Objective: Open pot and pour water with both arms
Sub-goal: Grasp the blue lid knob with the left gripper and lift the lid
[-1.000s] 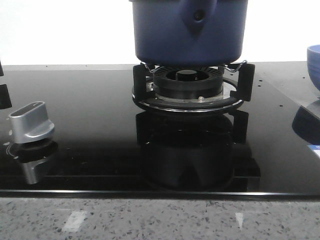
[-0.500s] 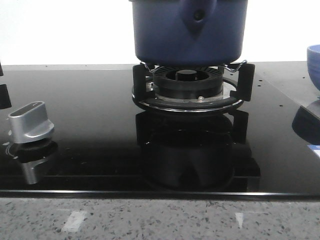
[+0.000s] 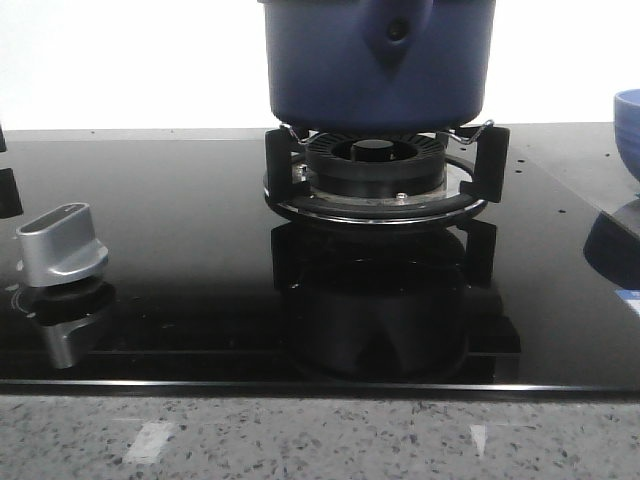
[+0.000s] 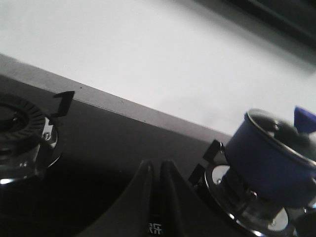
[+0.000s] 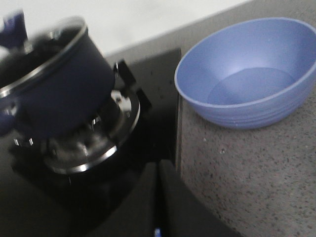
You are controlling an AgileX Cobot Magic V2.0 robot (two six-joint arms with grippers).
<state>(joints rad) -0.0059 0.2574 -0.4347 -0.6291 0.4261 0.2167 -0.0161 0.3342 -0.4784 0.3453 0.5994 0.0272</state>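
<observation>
The dark navy-blue pot [image 3: 378,65] stands on the burner grate [image 3: 380,170] at the back middle of the black glass hob; its teardrop handle bracket faces the front camera. It also shows in the left wrist view [image 4: 271,160] with a lid on it, and in the right wrist view [image 5: 52,84]. My left gripper [image 4: 155,165] is shut and empty, over the hob between two burners, apart from the pot. My right gripper [image 5: 159,165] is shut and empty, over the hob's right edge, between pot and bowl. Neither gripper shows in the front view.
A light blue bowl [image 5: 247,71] sits on the speckled counter [image 5: 237,177] right of the hob, also at the front view's right edge [image 3: 628,125]. A silver knob [image 3: 62,243] stands at the hob's front left. A second burner [image 4: 22,133] lies left of the pot.
</observation>
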